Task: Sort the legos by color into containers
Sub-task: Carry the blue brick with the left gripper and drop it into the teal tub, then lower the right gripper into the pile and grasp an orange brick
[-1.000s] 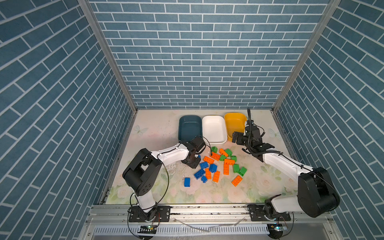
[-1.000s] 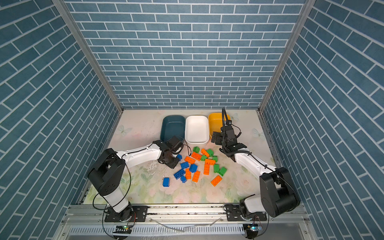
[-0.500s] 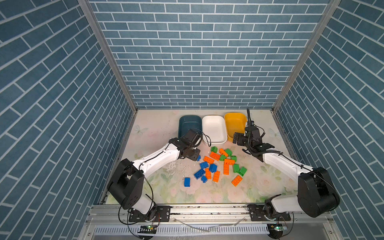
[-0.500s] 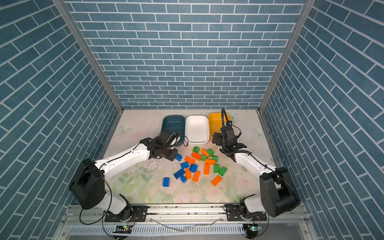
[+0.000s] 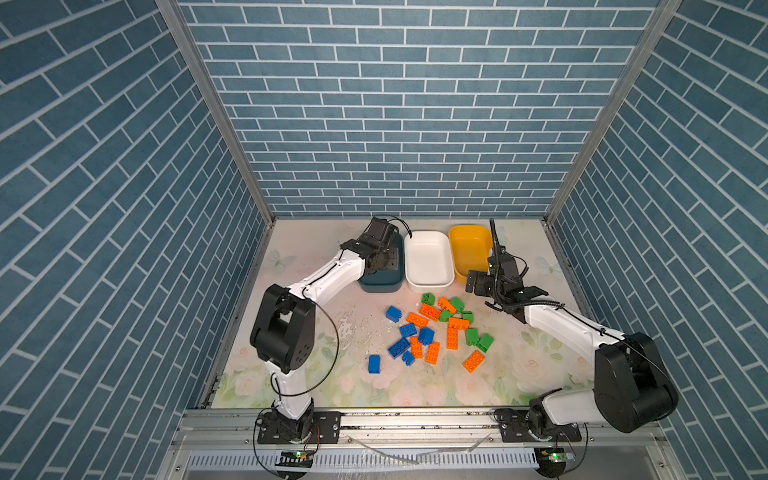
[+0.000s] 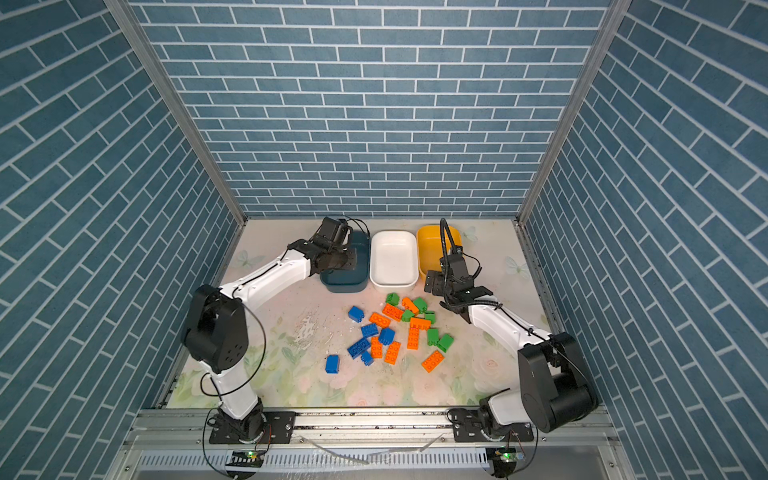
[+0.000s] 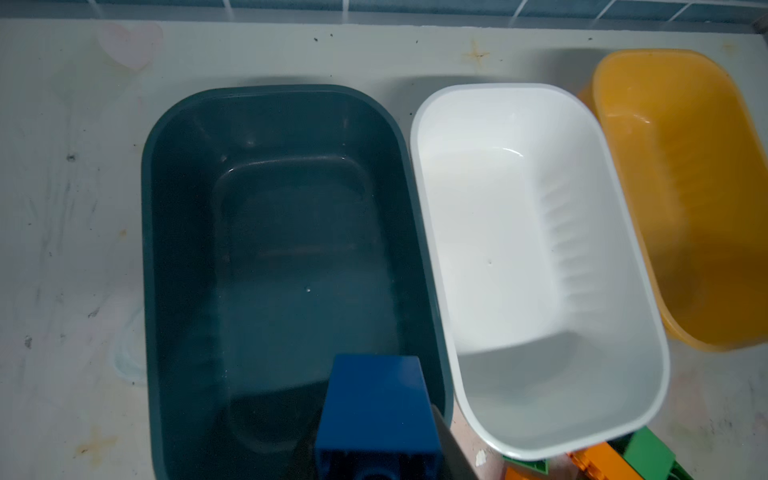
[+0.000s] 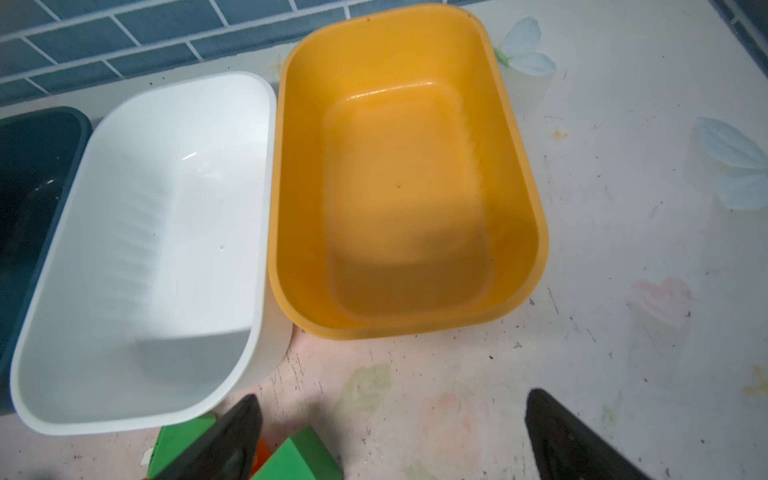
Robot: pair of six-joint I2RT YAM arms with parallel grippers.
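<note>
The left hand [image 5: 383,261] is clenched on a blue brick [image 7: 376,415], which shows in the left wrist view with its hollow underside toward the camera. It hangs over the near end of the dark teal tub [image 7: 146,216], close to the rim that faces the white tub [image 7: 419,166]. The three tubs stand in a row at the back of the surface [image 5: 519,374], with the white one in the middle and the yellow tub [image 8: 297,174] on the right, rim to rim or nearly so. The right hand [image 8: 388,432] is released, its fingers [image 8: 232,436] spread wide and grasping nothing. It hovers low over the surface just in front of the white and yellow tubs. Two green bricks [image 8: 299,457] lie beside one finger, but whether they touch it cannot be told. The remaining bricks [image 5: 432,332], blue, orange and green, lie scattered on the surface in front of the tubs between the two arms. A stray brick [image 5: 374,364], blue, sits apart at the near left edge of the heap.
</note>
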